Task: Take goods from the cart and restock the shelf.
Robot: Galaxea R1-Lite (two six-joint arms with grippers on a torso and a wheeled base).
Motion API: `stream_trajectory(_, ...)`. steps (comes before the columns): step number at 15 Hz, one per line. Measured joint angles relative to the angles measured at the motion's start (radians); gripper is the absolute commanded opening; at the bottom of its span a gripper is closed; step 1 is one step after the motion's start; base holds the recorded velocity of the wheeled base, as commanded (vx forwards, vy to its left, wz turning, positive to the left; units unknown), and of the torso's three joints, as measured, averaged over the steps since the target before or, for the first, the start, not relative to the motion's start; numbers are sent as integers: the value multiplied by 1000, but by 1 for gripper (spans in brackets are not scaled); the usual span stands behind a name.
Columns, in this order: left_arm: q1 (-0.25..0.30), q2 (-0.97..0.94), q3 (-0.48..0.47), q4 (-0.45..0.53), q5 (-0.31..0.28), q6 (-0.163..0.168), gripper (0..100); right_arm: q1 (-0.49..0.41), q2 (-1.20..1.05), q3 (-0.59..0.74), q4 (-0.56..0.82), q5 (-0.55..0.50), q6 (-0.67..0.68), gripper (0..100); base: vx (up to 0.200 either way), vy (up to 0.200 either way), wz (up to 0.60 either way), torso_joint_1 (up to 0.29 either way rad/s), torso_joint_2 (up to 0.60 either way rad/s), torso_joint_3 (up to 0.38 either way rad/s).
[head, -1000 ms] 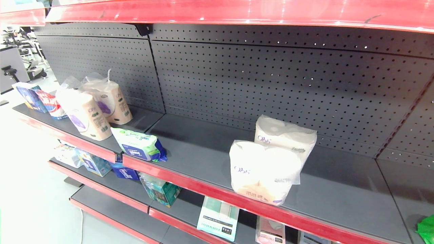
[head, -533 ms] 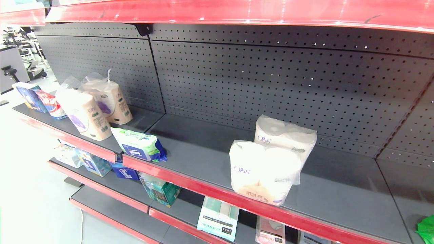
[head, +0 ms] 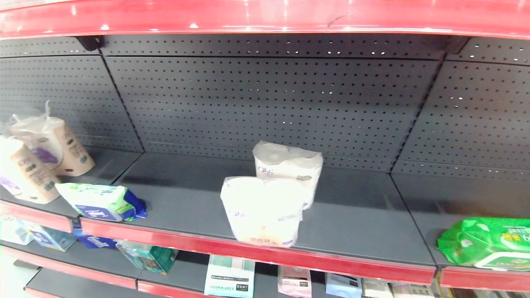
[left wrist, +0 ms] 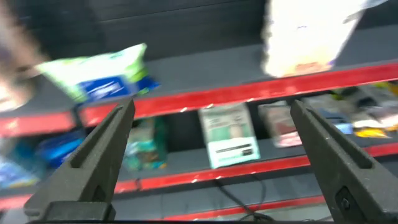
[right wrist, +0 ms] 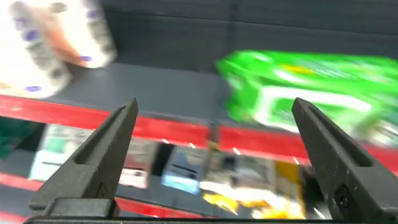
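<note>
Claws: the left claw (left wrist: 211,109) and right claw (right wrist: 214,106) are both spread wide and empty, facing the shelf (head: 248,248). At its front lip stands the front pack (head: 263,209) of rolls; the rear pack (head: 287,165) sits just behind it. A green pack (head: 484,242) lies well to the right. Risk: the front pack is soft and stands tall at the lip; a brush from an incoming arm could tip it off.

A shop: red-edged pegboard shelves (head: 186,198) stocked with packaged tissue rolls (head: 263,211) and wipes (head: 484,246).
</note>
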Motion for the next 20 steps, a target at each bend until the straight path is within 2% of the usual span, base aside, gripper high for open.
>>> stream_trajectory(6,0,-6,0,0,3,-11,100,0,0,0,0,1,-2,100,0,0,-600,4,2,0)
stream_trajectory(15,0,-13,0,0,0,-13,100,0,0,1,0,6,-4,100,0,0,0,0,0,0)
stream_trajectory(20,1,-14,1,1,0,-13,100,2,0,1,0,7,-2,100,0,0,480,3,3,1)
